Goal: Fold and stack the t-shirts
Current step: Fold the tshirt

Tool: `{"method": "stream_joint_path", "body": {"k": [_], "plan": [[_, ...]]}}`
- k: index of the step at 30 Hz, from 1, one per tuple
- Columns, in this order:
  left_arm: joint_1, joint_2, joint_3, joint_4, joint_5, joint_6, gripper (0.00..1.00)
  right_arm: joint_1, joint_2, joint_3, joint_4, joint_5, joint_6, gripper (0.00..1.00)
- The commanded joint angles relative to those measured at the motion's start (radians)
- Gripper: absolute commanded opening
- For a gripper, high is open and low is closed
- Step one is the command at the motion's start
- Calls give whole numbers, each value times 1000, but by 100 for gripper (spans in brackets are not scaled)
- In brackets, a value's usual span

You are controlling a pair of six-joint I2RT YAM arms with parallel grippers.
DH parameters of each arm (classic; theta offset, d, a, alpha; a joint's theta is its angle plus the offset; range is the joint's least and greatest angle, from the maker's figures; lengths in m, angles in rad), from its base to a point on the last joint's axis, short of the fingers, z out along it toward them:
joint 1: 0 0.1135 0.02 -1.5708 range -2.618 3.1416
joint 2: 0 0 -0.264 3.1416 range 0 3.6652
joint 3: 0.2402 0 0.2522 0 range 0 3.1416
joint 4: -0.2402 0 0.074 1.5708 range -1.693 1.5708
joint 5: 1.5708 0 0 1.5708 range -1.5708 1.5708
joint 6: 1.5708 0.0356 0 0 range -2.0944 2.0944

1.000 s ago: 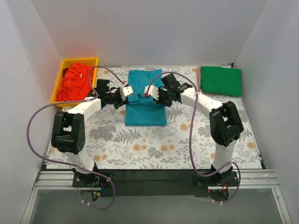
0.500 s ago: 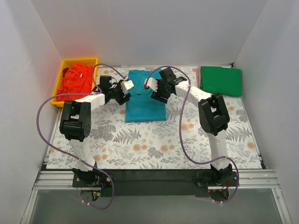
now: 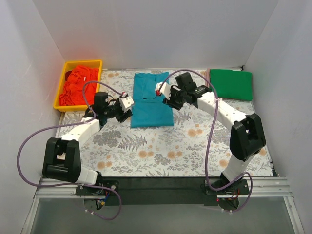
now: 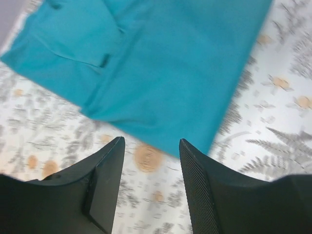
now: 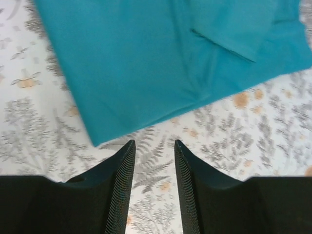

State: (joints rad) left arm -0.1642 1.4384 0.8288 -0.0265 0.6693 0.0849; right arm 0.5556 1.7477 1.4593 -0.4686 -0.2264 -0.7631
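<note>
The large grey floral-printed sheet [image 3: 161,146] is our working surface. The teal-blue soft cloth t-shirt [image 3: 152,105] lies flat on its far middle as a long rectangle with the sleeves tucked in. We judge it half folded, so the step in hand is the cross fold.

The bright green folded cloth t-shirt [image 3: 230,84] sits at the far right corner, well apart, and looks like the base of the stack. The orange-red cloth t-shirts [image 3: 78,85] lie crumpled in the yellow plastic bin [image 3: 59,92] at the far left.

Our left end effector [image 3: 126,105] hangs just beside the teal shirt's left edge, and our right end effector [image 3: 161,90] is at its right edge, further back. Both are released, with jaws parted over bare sheet and nothing between them.

To do this well, we should:
- Bring both end effectors level with each other.
- Pinch both layers at matching corners, keeping clear of the loose sleeve flaps.
- Lift only a little and carry the edge over evenly, so the hem meets the collar end without skewing.
</note>
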Motion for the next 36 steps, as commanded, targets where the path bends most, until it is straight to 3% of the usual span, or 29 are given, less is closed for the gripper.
{"method": "stream_joint_path", "body": {"k": [1,15,23,26,27,28,31,36], "plan": [[-52,-41,-103,-72,14,54,47,59,-5,-99,-51,-64,2,43],[-113,106,-175,68,-105,159,50,124,90,-264,97,32,-45,43],[-120,175,-160,83,-125,193,44,124,139,-298,165,93,-58,42],[-121,189,-152,82,-128,194,30,124,148,-310,165,98,-54,31],[-121,191,-149,79,-128,191,21,124,150,-310,165,101,-54,27],[-120,189,-145,76,-122,179,14,121,150,-312,166,104,-53,16],[-120,162,-126,45,-96,170,0,121,131,-323,162,122,-50,1],[-107,88,-45,-91,-40,121,0,115,44,-292,98,110,-33,1]]}}
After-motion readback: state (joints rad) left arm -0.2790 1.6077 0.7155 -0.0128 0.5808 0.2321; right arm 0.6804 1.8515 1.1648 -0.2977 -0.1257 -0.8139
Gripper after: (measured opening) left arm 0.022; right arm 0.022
